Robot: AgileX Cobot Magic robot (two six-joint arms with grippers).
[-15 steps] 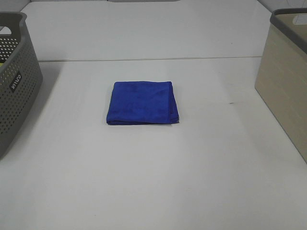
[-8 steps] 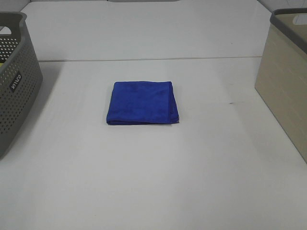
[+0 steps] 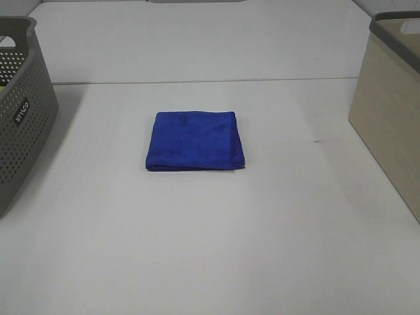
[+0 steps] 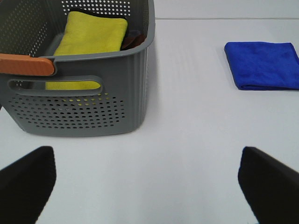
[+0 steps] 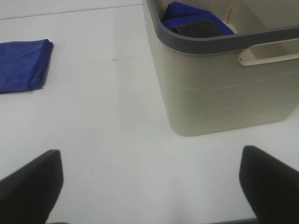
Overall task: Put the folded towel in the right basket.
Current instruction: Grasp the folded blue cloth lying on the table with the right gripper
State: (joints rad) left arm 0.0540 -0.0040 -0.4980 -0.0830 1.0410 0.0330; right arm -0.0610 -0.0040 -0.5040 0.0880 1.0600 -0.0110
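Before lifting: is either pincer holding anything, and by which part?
Nothing is held. The left pincer and right pincer are open; the folded towel lies on the table.

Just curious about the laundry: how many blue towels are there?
2: a folded blue towel on the white table, and a second blue towel inside the beige basket. Others may be hidden deeper.

The square folded blue cloth towel (image 3: 195, 140) looks like soft fuzzy microfibre, totally matt. The flat white surface (image 3: 210, 243) is smooth with just a faint sheen. The grey perforated plastic basket (image 4: 93, 107) is fairly matt, with a smooth orange plastic grip (image 4: 25, 64). The beige rectangular plastic basket (image 5: 219, 93) has faint moulded lines and a smooth grey rim (image 5: 210, 43). The folded yellow cloth (image 4: 93, 35) looks plush too.
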